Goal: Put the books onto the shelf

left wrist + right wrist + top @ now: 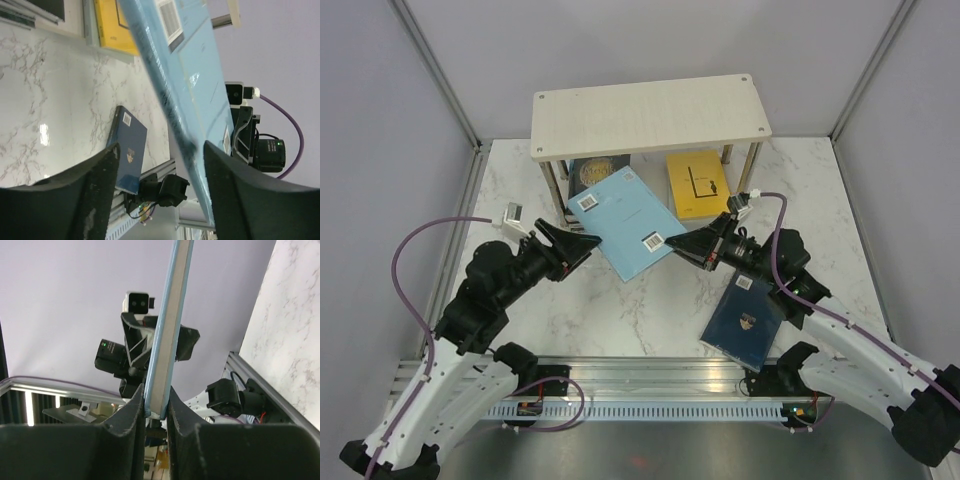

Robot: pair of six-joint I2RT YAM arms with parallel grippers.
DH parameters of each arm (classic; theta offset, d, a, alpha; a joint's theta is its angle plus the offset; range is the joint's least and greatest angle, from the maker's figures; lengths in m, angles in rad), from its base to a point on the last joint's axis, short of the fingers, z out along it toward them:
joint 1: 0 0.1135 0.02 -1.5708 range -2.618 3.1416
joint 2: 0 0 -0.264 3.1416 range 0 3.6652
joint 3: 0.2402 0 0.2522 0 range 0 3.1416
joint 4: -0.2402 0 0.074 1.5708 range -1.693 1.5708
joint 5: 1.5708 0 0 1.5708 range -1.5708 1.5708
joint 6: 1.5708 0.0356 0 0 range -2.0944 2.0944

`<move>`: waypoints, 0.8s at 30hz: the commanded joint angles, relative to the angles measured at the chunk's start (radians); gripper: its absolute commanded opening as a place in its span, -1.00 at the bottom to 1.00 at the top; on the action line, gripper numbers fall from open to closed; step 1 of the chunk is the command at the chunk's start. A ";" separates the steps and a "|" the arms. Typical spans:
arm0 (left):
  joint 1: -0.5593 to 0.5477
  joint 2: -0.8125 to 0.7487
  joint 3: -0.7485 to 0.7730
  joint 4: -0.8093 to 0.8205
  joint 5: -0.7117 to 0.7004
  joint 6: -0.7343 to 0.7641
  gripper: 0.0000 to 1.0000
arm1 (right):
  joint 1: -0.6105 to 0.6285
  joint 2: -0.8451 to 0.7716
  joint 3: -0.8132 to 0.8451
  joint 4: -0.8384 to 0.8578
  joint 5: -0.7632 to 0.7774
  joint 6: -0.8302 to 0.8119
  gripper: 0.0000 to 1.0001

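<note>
Gripping: the right gripper (677,243) pinches the blue book (620,215) at its lower right edge. In the right wrist view both fingers lie tight against the two cover faces.
Left gripper (590,241): jaws stand apart at a middling width, set astride the blue book's left edge. In the left wrist view there is open space beside the book, and no clamp is seen.
Blue book: centre of the top frame, raised off the table (620,310) and tilted, spanning the gap between the two grippers. Barcode stickers show on its cover.
Shelf (650,110): upper centre of the top frame, pale top board on slim posts.
Yellow book (695,180): lies flat under the top board, right half, with its front part sticking out.
Dark book (592,170): under the top board, left half, partly covered in view by the blue book.
Navy book (745,325): flat on the table, lower right of centre, one corner under the right arm.
</note>
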 commanded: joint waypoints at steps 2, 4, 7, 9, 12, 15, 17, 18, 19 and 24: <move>0.003 -0.042 0.058 -0.146 -0.046 0.111 0.65 | -0.035 -0.102 0.012 -0.041 0.045 -0.052 -1.00; 0.003 -0.049 0.080 -0.180 -0.066 0.135 0.79 | -0.066 -0.142 -0.002 -0.103 0.049 -0.064 -1.00; 0.003 -0.060 0.109 -0.231 -0.079 0.159 0.92 | -0.141 -0.159 0.001 -0.147 0.035 -0.073 -1.00; 0.003 -0.075 0.120 -0.255 -0.083 0.168 0.96 | -0.186 -0.153 0.015 -0.161 0.010 -0.079 -1.00; 0.003 -0.091 0.129 -0.277 -0.086 0.179 0.99 | -0.275 -0.130 0.038 -0.166 -0.018 -0.099 -1.00; 0.003 -0.097 0.137 -0.298 -0.077 0.188 0.99 | -0.345 -0.081 0.064 -0.155 -0.047 -0.122 -1.00; 0.003 -0.098 0.143 -0.312 -0.071 0.195 0.99 | -0.382 -0.047 0.079 -0.145 -0.058 -0.136 -1.00; 0.003 -0.100 0.146 -0.317 -0.068 0.197 1.00 | -0.393 -0.010 0.088 -0.131 -0.061 -0.138 -1.00; 0.003 -0.106 0.149 -0.320 -0.065 0.200 0.99 | -0.413 0.010 0.095 -0.122 -0.060 -0.148 -1.00; 0.003 -0.135 0.152 -0.352 -0.063 0.208 1.00 | -0.477 0.171 0.118 -0.030 -0.046 -0.173 -1.00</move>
